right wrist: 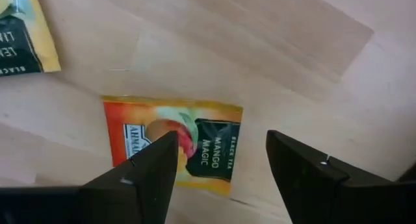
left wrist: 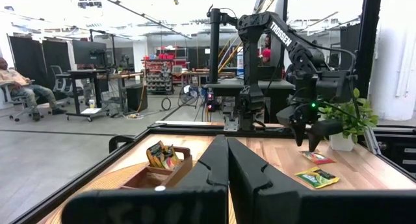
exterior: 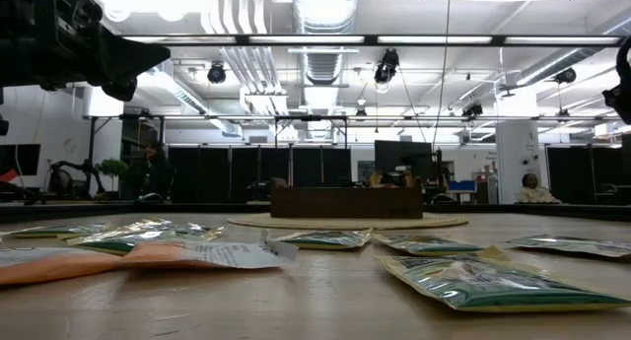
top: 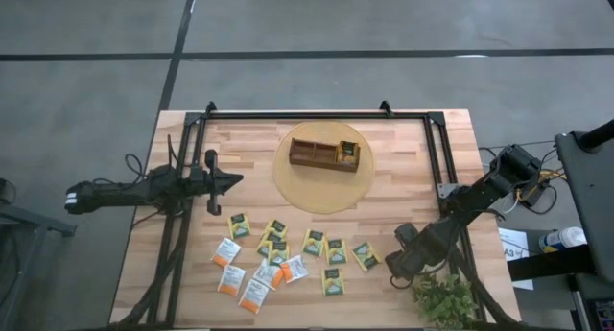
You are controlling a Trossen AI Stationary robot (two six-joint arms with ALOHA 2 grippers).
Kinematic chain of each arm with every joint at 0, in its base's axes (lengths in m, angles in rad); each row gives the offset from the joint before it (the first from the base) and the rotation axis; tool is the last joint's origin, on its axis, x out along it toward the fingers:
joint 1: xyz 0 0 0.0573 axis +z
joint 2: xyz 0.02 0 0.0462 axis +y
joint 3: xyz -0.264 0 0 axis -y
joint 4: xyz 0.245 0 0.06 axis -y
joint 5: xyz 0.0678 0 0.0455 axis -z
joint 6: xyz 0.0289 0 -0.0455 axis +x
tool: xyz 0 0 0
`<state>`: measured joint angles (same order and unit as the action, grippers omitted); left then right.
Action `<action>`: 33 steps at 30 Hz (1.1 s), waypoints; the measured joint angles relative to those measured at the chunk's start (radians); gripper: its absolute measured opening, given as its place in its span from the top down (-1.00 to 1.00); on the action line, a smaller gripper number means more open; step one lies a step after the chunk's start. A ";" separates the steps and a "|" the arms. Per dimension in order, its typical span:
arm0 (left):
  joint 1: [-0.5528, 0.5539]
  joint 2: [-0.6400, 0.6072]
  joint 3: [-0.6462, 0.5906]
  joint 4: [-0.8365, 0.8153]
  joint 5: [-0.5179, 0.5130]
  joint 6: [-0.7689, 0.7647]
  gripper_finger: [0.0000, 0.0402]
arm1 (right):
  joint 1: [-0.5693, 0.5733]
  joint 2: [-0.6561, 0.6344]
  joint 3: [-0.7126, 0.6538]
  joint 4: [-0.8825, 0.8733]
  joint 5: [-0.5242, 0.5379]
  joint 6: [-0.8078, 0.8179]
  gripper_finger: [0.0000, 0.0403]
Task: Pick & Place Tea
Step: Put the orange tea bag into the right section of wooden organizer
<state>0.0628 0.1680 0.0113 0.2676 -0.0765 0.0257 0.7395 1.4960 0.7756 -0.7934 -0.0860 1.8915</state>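
Note:
Several tea packets (top: 278,254) lie flat on the wooden table's near half, white-and-orange and yellow-green. My right gripper (right wrist: 221,159) is open and hovers over an orange-red mango packet (right wrist: 174,143) that lies flat on the table. Its fingers stand above the packet and touch nothing. In the high view this gripper (top: 393,269) hides that packet. My left gripper (top: 230,180) is shut and empty, held above the table's left side. The brown wooden tray (top: 317,154) sits on a round mat (top: 288,182), with a packet (top: 347,151) upright in its right compartment.
A small potted plant (top: 443,297) stands at the near right corner, close beside my right arm. A black frame (top: 307,115) runs along the table's far and side edges. A yellow-green packet (right wrist: 23,36) lies near the mango one.

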 joint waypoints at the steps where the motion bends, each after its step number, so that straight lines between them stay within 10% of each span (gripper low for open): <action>1: 0.000 0.000 0.000 0.000 0.000 0.000 1.00 | 0.000 0.000 -0.003 0.013 0.000 0.000 -0.13; 23: 0.000 0.000 0.000 0.000 0.000 0.000 1.00 | 0.033 0.006 -0.080 0.094 -0.032 0.008 -0.06; 33: 0.000 0.000 0.000 0.000 0.000 0.000 1.00 | 0.033 0.018 -0.079 0.099 -0.049 -0.032 0.64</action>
<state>0.0631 0.1679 0.0116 0.2676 -0.0762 0.0261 0.7723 1.5135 0.6964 -0.6947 -0.1347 1.8591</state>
